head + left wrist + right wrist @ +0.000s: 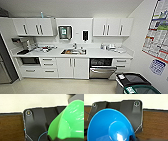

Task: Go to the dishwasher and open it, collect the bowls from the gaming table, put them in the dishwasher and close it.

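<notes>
Left gripper (pixel 50 137) carries the green bowl (pixel 70 122), which looms large and tilted in the left wrist view; a dark part sits against the bowl's lower rim, but whether the fingers are clamped on it or apart, I cannot tell. Right gripper (pixel 132 137) has the blue bowl (pixel 110 126) close against it in the right wrist view, its hollow facing the camera; again the fingers are too hard to make out to tell their state. Behind both bowls lie a pale floor and a strip of brown wood-grain surface (pixel 155 124).

Further out, the head view faces a white kitchenette. The dishwasher (pixel 101 68) sits under the counter (pixel 97 53) toward the right, its steel door tipped partly open and the dark inside showing above it. Left of it are white cabinet doors (pixel 72 67) below a steel sink (pixel 73 51), then drawers and a dark built-in oven (pixel 30 60). Wall cupboards (pixel 35 26) hang above, with a paper-towel dispenser (pixel 65 32) between them. Near the dishwasher's right, in the foreground, stand two bins (pixel 132 83), just beside the wall with posters (pixel 158 32).
</notes>
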{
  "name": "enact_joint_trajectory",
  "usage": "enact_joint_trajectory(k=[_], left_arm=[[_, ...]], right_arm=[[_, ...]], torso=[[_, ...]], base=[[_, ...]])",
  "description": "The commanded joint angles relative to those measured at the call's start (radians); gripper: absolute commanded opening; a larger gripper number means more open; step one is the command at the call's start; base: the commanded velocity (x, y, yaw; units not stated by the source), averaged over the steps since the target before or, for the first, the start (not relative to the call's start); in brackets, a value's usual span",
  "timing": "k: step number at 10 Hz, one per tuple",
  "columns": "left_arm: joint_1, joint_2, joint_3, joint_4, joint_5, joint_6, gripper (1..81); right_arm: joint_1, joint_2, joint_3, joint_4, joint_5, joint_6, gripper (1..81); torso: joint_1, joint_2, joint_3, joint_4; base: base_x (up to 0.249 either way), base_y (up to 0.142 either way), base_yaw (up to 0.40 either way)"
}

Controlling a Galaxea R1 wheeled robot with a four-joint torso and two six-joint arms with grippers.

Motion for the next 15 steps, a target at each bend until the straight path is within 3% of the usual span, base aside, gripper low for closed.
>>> enact_joint_trajectory(k=[1, 15], left_arm=[[-0.05, -0.019, 0.005, 0.003, 0.035, 0.002, 1.0], [-0.051, -0.02, 0.005, 0.006, 0.035, 0.003, 1.0]], right_arm=[[0.039, -0.011, -0.008, -0.006, -0.041, -0.002, 1.0], [0.039, 0.0, -0.008, -0.006, -0.043, -0.006, 1.0]], torso=[[0.0, 0.0, 0.0, 0.0], [-0.001, 0.0, 0.0, 0.0]], base=[[0.091, 0.0, 0.0], [0.09, 0.0, 0.0]])
